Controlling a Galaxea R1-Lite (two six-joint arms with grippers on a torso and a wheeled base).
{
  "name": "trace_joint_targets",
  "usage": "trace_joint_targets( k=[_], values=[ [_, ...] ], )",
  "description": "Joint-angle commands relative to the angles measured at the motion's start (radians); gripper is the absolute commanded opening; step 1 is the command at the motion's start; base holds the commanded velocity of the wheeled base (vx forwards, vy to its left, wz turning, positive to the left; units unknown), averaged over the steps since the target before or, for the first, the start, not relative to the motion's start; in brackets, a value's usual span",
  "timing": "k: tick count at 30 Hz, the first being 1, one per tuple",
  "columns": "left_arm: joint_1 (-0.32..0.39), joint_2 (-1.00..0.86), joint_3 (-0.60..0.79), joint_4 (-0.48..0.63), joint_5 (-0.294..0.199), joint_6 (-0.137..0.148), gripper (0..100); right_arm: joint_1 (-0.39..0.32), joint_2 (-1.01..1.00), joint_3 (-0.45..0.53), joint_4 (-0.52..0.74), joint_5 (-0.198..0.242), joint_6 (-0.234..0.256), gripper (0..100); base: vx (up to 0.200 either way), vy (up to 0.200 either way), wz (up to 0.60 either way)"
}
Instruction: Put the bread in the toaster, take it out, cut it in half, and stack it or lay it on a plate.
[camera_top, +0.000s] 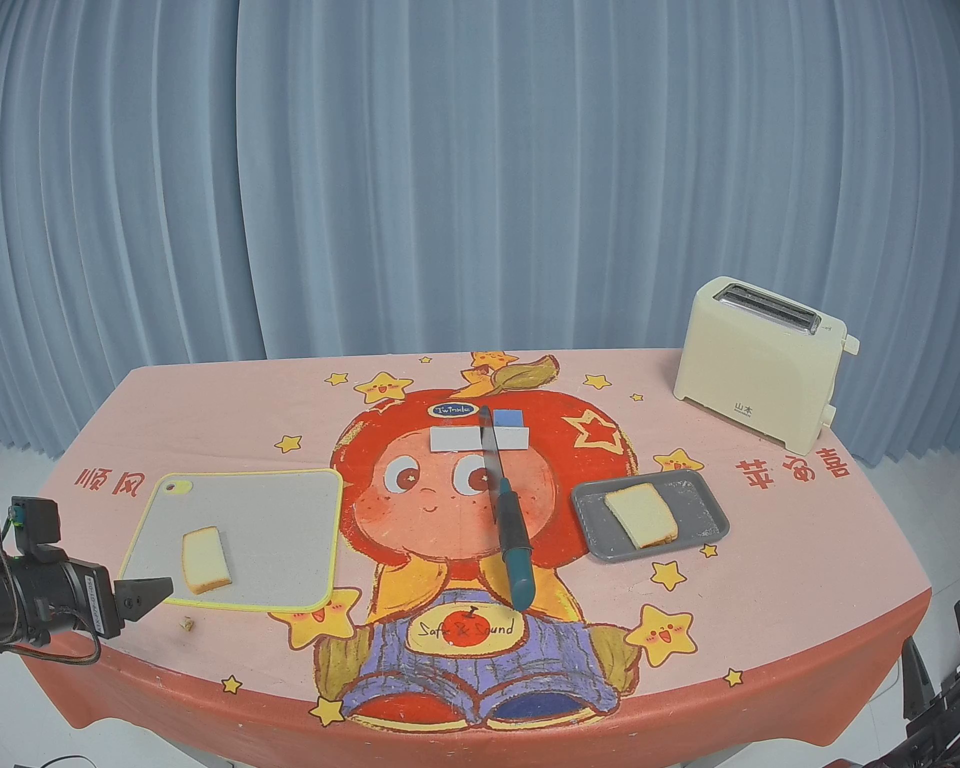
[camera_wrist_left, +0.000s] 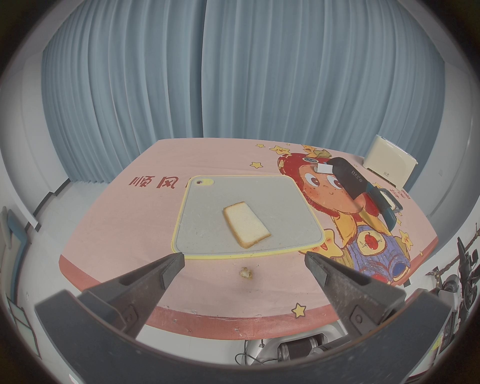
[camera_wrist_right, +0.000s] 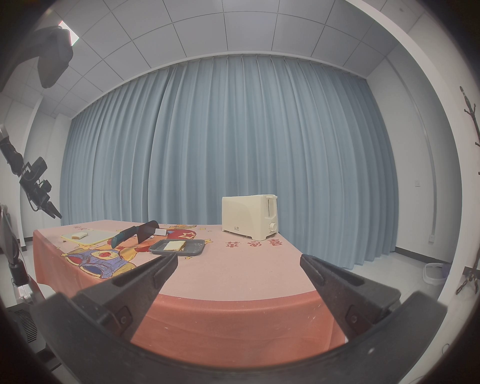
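Hovering at the lower left of the head view, the left gripper hangs with its fingers over the counter, near its near left corner. It is tilted about halfway down and points at the lower left corner of the cutting board. The left wrist view shows its jaws spread wide apart. The right gripper is held low beyond the counter's right end, facing along the surface, with its jaws also spread wide.

One bread slice lies flat on the lower left part of the cutting board, close to its near rim. A second bread slice lies in the grey tray, right of centre. The knife lies between board and tray, apart from both. Its teal handle points to the bottom of the frame and its blade crosses a white block. The cream toaster stands at the upper right near the counter's edge, well apart from the tray. A crumb sits between the board's near rim and the counter edge.

The inside of the toaster's dark slot cannot be made out. The right arm is cut off at the lower right corner of the head view.
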Motion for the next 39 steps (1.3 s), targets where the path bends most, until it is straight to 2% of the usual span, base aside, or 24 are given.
trace_joint_targets(
  k=[1,2,6,20,25,39],
  values=[
    [0.002,0.059,-0.015,0.0,0.001,-0.001,100,0.0,-0.007,0.018,0.0,0.0,0.0,100,0.0,0.0,0.0],
    [0.002,0.07,-0.022,0.001,0.001,-0.003,100,0.0,-0.007,0.018,0.0,0.0,0.0,100,0.0,0.0,0.0],
    [0.005,0.085,-0.032,0.001,0.0,-0.04,100,0.0,-0.009,0.018,0.0,0.0,0.0,100,0.0,0.0,0.0],
    [0.01,0.155,-0.045,0.0,0.003,-0.046,100,0.0,-0.007,0.018,0.0,0.0,0.0,100,0.0,0.0,0.0],
    [0.006,0.186,-0.07,0.0,0.05,-0.069,100,0.0,-0.007,0.018,0.0,-0.001,0.0,100,0.0,0.0,0.0],
    [0.01,0.234,-0.087,0.0,0.053,-0.072,100,0.0,-0.007,0.018,0.0,0.0,0.0,100,0.0,0.0,0.0]
  ],
)
